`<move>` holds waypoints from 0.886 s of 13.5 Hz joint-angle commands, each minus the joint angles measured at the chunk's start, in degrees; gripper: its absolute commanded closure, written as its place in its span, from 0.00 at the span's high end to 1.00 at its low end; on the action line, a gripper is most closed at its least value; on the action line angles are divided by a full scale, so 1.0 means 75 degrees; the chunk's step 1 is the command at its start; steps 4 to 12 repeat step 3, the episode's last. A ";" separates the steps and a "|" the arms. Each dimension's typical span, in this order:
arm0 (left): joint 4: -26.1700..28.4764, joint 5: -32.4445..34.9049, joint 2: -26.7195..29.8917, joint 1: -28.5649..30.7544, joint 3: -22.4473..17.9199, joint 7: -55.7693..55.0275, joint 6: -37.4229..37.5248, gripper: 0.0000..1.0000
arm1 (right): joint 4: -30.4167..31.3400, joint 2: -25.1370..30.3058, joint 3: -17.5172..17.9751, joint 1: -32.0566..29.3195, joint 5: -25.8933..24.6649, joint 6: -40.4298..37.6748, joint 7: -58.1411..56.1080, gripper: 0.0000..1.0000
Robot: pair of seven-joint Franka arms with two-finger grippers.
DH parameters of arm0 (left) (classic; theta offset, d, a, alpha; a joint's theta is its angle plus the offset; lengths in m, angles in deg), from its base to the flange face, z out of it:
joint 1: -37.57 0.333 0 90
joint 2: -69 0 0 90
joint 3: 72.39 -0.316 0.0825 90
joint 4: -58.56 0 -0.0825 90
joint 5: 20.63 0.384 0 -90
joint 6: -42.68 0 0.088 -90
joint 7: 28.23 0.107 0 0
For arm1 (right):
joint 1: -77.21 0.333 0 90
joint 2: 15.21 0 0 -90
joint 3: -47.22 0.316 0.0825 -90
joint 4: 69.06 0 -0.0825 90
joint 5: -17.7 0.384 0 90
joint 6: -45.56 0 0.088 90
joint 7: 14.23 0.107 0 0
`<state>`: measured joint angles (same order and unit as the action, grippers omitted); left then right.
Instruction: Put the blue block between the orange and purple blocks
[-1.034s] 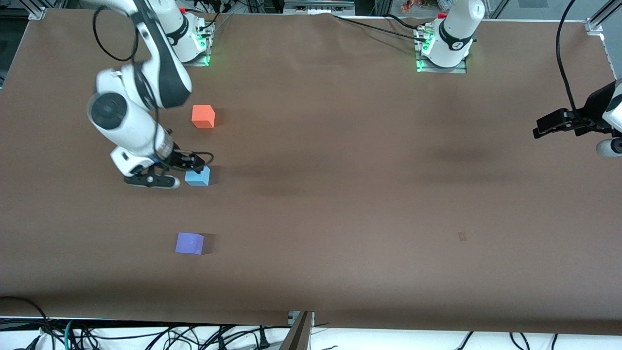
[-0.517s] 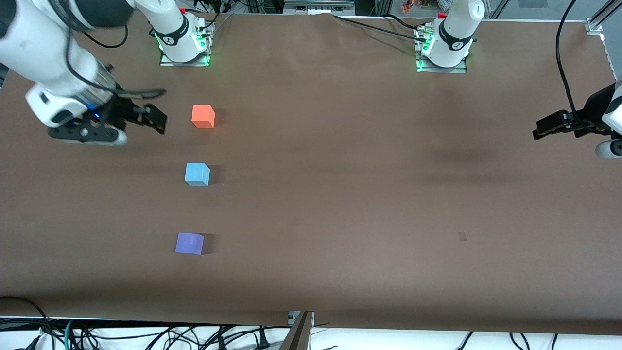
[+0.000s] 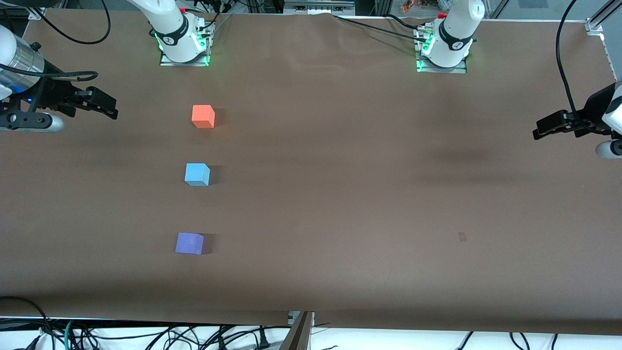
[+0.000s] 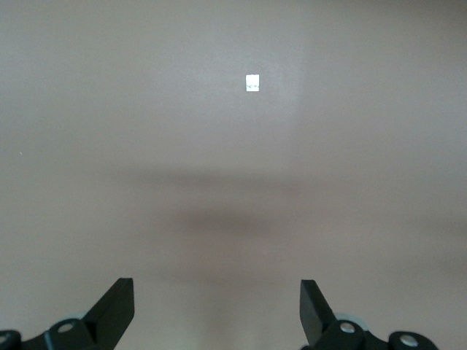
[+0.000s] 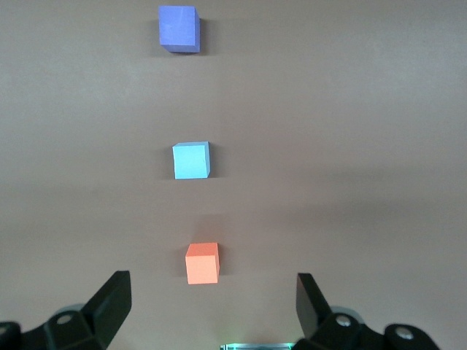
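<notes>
A: Which step is in hand?

B: The placing looks finished. The blue block (image 3: 197, 174) is seen resting on the tabletop (image 3: 369, 194), between the orange block (image 3: 203, 116) and the purple block (image 3: 189, 243), well apart from both and roughly in line. The orange one lies farther from the front camera, the purple one nearer. The same row is shown in the right wrist view: purple (image 5: 179, 28), blue (image 5: 191, 160), orange (image 5: 202, 262).

A: Tools?

B: The right tool (image 3: 99, 104) is held up over the tabletop at the right arm's end, fingers spread, nothing carried; the gap is confirmed in its wrist view (image 5: 211, 306). The left tool (image 3: 544, 127) is parked over the left arm's end, waiting. Its fingers are spread and empty (image 4: 217, 310), with only bare tabletop and a small pale mark (image 4: 252, 83) under it.

A: Next move?

B: Judged little is called for. At most the right arm is to be retracted clear, with care taken that no block is brushed.

A: Changes from earlier?

B: One second ago the right tool was down at the blue block. Half a second ago it was lifted away, beside the orange block. Now it is pulled out to the table edge. The three blocks and the left arm are unchanged.
</notes>
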<state>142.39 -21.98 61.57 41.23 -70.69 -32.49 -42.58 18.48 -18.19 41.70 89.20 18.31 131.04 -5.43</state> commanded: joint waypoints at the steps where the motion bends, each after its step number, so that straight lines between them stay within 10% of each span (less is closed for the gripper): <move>1: -0.0278 -0.0031 -0.0134 -0.0032 -0.0027 0.0134 0.0189 1.00 | -0.0140 -0.0001 0.0185 -0.0157 -0.0012 -0.0113 -0.0049 1.00; 12: -0.0278 -0.0031 -0.0134 -0.0032 -0.0027 0.0134 0.0189 1.00 | -0.0198 -0.0012 0.0033 -0.0169 0.0000 -0.0125 -0.0165 1.00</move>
